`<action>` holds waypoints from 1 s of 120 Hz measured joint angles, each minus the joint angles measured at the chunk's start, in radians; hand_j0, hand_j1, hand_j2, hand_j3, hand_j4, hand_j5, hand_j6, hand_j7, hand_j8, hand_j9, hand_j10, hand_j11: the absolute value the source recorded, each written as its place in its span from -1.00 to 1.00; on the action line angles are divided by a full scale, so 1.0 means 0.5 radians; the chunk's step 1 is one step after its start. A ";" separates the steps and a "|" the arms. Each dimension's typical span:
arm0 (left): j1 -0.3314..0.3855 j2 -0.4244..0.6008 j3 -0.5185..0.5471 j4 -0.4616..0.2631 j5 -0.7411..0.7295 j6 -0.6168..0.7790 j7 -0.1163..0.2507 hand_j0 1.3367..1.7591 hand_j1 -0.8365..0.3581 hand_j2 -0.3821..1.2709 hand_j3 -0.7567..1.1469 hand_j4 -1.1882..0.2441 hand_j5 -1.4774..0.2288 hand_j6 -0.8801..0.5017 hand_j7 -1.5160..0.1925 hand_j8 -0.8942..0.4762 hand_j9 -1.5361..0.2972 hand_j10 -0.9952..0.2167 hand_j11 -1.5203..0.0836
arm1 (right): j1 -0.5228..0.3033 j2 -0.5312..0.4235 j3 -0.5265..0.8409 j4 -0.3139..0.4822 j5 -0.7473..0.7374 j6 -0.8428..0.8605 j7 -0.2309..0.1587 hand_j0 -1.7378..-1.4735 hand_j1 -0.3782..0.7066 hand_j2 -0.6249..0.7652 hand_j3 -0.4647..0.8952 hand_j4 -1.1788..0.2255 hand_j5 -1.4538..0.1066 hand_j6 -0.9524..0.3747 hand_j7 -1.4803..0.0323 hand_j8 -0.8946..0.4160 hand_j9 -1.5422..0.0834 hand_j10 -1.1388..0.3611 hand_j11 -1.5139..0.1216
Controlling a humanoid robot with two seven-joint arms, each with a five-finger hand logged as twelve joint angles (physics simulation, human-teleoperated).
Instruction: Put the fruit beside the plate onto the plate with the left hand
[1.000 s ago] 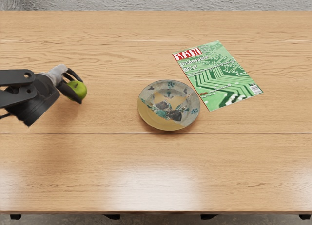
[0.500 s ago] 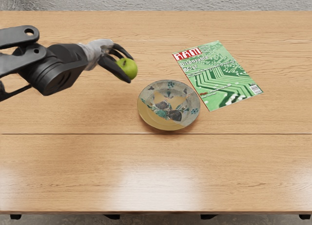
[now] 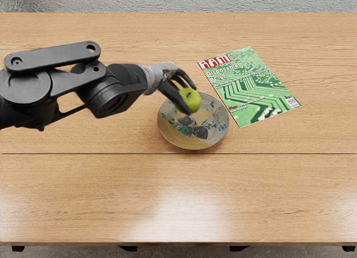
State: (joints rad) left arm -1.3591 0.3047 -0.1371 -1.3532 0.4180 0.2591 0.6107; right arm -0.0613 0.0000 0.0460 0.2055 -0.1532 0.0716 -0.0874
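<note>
Wooden worktop (image 3: 178, 196): light plank surface, fills nearly the whole frame, glare patch at lower centre. A grey strip of background runs along the top edge.

Left arm (image 3: 67, 87): dark, heavy-jointed, enters from the left edge at mid-height and reaches toward the centre of the frame. The forearm is raised off the worktop and casts no clear contact shadow. The right arm does not appear.

Magazine (image 3: 248, 85): green cover with a circuit-board pattern and a red-and-white title block, lying flat in the upper right of centre, turned at a slant. Its lower left edge lies just beside the plate rim; contact cannot be confirmed.

Plate (image 3: 192, 141): round, pale, with teal and dark motifs, lying at centre frame.

Left robot hand (image 3: 169, 82): grey palm, dark fingers (image 3: 179, 76), positioned over the upper left part of the plate. The fingers are curled around the fruit, pinching it from above and below.

Green apple (image 3: 191, 99): held in that grasp above the plate's upper half, not resting on it.
</note>
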 joint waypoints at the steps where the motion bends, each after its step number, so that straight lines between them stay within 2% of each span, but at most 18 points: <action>1: 0.001 -0.001 0.000 0.006 0.001 0.000 0.000 0.52 -0.14 0.10 -0.20 -0.20 -0.32 -0.31 -0.25 -0.30 -0.26 -0.43 -0.18 | 0.000 0.000 0.000 0.000 0.000 0.000 0.000 -0.40 -0.90 -0.11 -0.32 0.65 0.83 0.41 0.93 0.34 0.87 0.49 0.82; 30: 0.026 -0.027 0.025 0.075 0.013 -0.001 -0.001 0.52 -0.12 0.07 -0.20 -0.21 -0.27 -0.32 -0.21 -0.32 -0.24 -0.41 -0.15 | 0.000 0.000 0.000 0.000 0.001 0.001 0.000 -0.40 -0.90 -0.11 -0.32 0.65 0.83 0.41 0.93 0.34 0.87 0.49 0.82; 47: 0.012 -0.027 0.081 0.080 0.041 -0.004 0.000 0.52 0.20 -0.21 -0.20 0.07 0.06 -0.19 0.11 -0.17 0.06 -0.07 0.19 | 0.000 0.000 0.000 0.000 0.001 0.001 0.000 -0.40 -0.90 -0.11 -0.32 0.65 0.83 0.41 0.93 0.34 0.87 0.49 0.82; 69: -0.034 0.053 0.058 0.079 0.044 -0.032 0.000 0.52 0.51 -0.38 -0.20 0.31 0.34 -0.03 0.38 -0.01 0.31 0.22 0.48 | 0.000 0.000 0.000 0.000 0.001 0.001 0.000 -0.40 -0.90 -0.11 -0.32 0.65 0.83 0.41 0.93 0.34 0.87 0.49 0.82; 84: 0.031 0.259 -0.144 0.076 -0.019 -0.413 0.000 0.52 0.63 -0.44 -0.20 0.40 0.44 0.03 0.48 0.06 0.41 0.33 0.59 | 0.000 0.000 0.000 0.000 0.000 0.001 0.000 -0.40 -0.90 -0.11 -0.32 0.65 0.83 0.41 0.93 0.34 0.87 0.49 0.82; 96: 0.128 0.453 -0.298 0.077 -0.198 -0.960 0.000 0.52 0.71 -0.47 -0.20 0.46 0.51 0.09 0.55 0.11 0.47 0.40 0.66 | 0.000 0.000 0.000 0.000 0.000 0.001 0.000 -0.40 -0.90 -0.11 -0.32 0.65 0.83 0.41 0.93 0.34 0.87 0.49 0.82; 106: 0.147 0.639 -0.370 0.077 -0.293 -1.354 0.000 0.52 0.80 -0.49 -0.20 0.52 0.58 0.14 0.62 0.17 0.54 0.48 0.74 | 0.000 0.000 0.000 0.000 0.000 0.001 0.000 -0.40 -0.90 -0.11 -0.32 0.65 0.83 0.41 0.93 0.34 0.87 0.49 0.82; 120: 0.158 0.844 -0.418 0.079 -0.434 -1.614 0.000 0.52 0.87 -0.51 -0.20 0.58 0.64 0.20 0.69 0.23 0.59 0.55 0.80 | 0.000 0.000 0.000 0.000 0.000 0.001 0.000 -0.40 -0.90 -0.11 -0.32 0.65 0.83 0.41 0.93 0.34 0.87 0.49 0.82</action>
State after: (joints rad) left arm -1.2800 0.7269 -0.3458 -1.3138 0.2010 -0.5481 0.6109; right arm -0.0613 0.0000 0.0461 0.2055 -0.1531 0.0720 -0.0874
